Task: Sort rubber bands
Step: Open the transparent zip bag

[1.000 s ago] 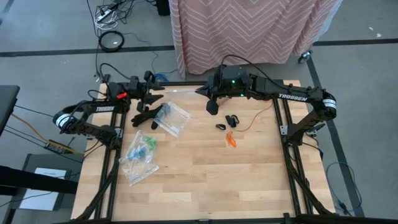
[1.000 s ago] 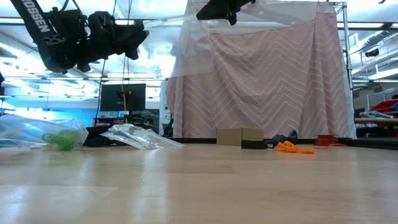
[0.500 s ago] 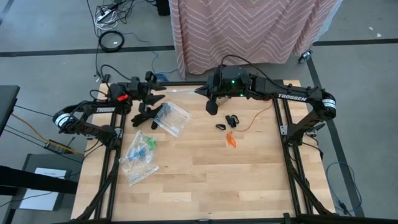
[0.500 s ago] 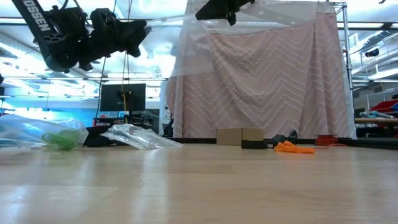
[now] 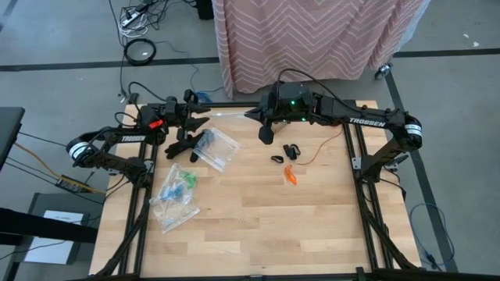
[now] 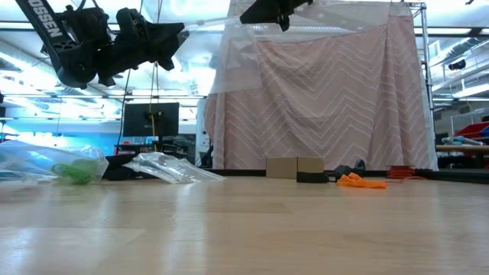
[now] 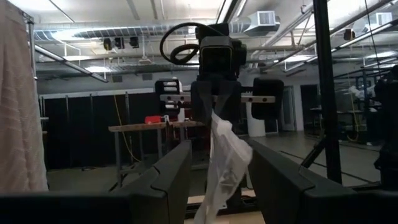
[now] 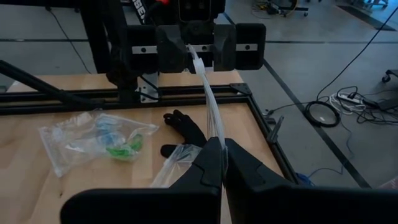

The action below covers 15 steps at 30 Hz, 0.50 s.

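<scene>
- Setting: a robotics laboratory or industrial-style workshop.
- Ceiling (image 7: pixel 93 37): exposed, with bare ducts, pipes and strip lights.
- Floor (image 5: pixel 62 31): grey concrete marked with dark tape lines; loose cables and a power strip (image 5: pixel 133 17) lie on it.
- Tabletop (image 5: pixel 258 218): light wood, mounted in a black aluminium frame (image 5: pixel 367 226) that carries two robot arms.
- Background: a monitor on a stand (image 6: pixel 150 119), workbenches (image 7: pixel 146 127) and dark partition curtains.
- A chevron-patterned cloth (image 6: pixel 336 99) hangs as a screen behind the rig.
</scene>
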{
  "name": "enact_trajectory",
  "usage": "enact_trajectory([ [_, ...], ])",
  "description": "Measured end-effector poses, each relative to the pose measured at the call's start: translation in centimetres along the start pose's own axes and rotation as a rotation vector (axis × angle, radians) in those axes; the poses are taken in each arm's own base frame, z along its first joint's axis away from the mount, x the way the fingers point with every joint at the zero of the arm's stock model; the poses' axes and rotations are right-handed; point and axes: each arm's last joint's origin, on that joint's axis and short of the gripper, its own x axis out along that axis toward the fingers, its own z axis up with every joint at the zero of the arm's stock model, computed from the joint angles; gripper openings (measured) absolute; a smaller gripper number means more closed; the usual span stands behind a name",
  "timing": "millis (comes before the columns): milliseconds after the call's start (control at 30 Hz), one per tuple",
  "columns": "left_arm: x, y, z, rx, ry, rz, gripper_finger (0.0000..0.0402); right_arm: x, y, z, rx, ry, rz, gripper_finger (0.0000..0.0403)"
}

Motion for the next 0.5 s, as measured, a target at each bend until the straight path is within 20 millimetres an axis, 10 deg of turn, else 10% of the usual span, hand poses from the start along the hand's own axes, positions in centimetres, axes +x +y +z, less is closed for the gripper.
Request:
enact_trajectory([
  [500,0.04,-0.2,0.08,0.036,0.003,-0.044,0.0014,0.0,0.02,0.01,0.0,-0.001,0.008,0.0],
])
